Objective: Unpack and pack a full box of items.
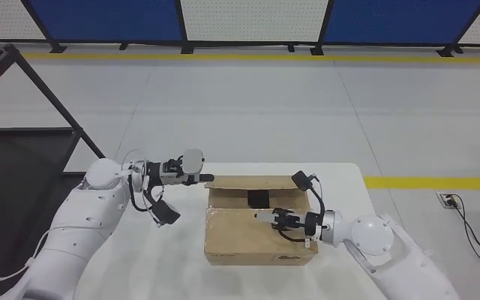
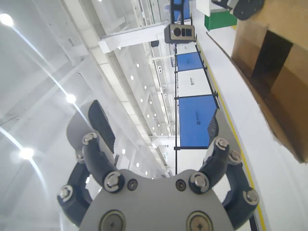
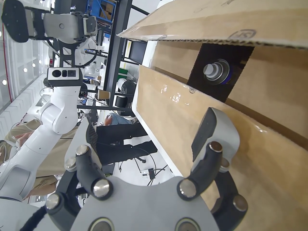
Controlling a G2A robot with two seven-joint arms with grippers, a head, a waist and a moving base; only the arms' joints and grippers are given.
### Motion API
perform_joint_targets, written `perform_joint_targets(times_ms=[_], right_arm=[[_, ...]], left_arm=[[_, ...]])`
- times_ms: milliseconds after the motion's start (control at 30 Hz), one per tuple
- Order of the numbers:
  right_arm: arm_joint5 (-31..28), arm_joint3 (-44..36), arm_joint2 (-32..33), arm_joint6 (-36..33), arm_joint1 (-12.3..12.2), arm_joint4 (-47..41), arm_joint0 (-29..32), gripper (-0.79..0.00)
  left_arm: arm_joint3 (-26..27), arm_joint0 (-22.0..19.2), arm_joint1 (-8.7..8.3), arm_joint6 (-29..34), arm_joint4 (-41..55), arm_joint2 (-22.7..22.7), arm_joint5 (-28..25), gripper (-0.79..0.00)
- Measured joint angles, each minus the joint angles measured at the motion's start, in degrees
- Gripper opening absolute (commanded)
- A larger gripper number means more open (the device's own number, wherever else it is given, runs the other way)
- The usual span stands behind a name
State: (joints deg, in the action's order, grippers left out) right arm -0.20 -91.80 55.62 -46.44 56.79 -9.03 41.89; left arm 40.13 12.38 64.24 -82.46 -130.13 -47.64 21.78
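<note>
Fingers spread and holding nothing, the right gripper (image 3: 149,128) hangs at the near flap of the cardboard box (image 1: 255,240). One finger pad (image 3: 204,131) lies over the flap's taped face; contact cannot be told. The left gripper (image 2: 156,118), its fingers also wide apart and empty, hovers just beside the box's far left corner. The flaps stand partly closed around a dark gap. From above it reads as shadow, but the right wrist view finds a white-capped blue container (image 3: 215,72) inside. The box sits on a white table (image 1: 150,255), with blue and white partition panels (image 1: 105,19) beyond the pale floor.
</note>
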Motion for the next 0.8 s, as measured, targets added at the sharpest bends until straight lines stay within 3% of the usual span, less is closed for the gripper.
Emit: perform_joint_targets(times_ms=[433, 800], right_arm=[[-0.61, 0.15, 1.48, -0.50, 0.32, -0.06, 0.94, 0.000], [2.84, 5.82, 2.21, -0.93, 1.81, -10.71, -1.86, 0.000]], left_arm=[[-9.75, -3.25, 4.29, -0.78, -3.52, 6.90, -0.74, 0.000], [-11.05, -3.48, 5.37, -1.67, -4.40, 8.80, -1.64, 0.000]])
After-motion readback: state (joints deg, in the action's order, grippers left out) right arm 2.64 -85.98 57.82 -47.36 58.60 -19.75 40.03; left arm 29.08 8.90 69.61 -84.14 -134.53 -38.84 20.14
